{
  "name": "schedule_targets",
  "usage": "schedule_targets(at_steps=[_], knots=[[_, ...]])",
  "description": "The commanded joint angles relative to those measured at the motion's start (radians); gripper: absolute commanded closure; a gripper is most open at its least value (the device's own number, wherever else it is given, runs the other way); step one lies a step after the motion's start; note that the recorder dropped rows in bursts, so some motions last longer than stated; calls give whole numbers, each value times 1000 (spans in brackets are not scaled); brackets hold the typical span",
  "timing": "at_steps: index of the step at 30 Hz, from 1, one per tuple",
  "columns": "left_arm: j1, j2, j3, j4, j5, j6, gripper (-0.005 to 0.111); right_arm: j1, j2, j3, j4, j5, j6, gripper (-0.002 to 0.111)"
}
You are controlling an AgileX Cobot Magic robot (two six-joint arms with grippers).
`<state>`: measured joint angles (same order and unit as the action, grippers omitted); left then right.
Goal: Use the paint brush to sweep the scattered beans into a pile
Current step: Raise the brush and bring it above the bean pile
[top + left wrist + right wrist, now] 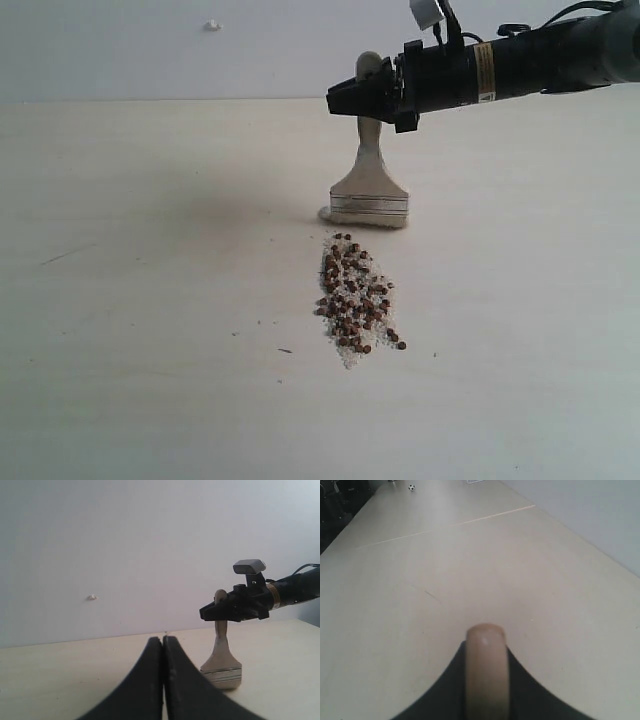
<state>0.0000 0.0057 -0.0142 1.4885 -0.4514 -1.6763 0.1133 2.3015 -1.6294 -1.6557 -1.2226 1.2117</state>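
Standing upright, paint brush just beside the pile.

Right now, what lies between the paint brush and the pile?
Only a narrow strip of bare table between the paint brush and the pile, shown in the exterior view.

The pale wooden bench carries a long pile of beans and white grains near its middle. A few beans lie loose beside it. Just past the pile, toward the far edge, a brush stands upright, bristles on the surface.
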Motion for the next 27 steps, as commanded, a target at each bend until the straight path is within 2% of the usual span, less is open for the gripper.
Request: schedule_targets(at_steps=[1, 5, 18, 21, 27], knots=[[1, -6, 2, -3, 4, -2, 107, 33, 2, -2, -37, 2, 45, 108], [1, -6, 2, -3, 4, -2, 107, 73, 2, -4, -89, 2, 134, 108], [1, -6, 2, -3, 4, -2, 107, 73, -12, -4, -89, 2, 475, 108], [1, -6, 2, -3, 4, -2, 107, 73, -16, -4, -89, 2, 449, 108], [1, -6, 2, -3, 4, -2, 107, 73, -64, -4, -89, 2, 245, 108]])
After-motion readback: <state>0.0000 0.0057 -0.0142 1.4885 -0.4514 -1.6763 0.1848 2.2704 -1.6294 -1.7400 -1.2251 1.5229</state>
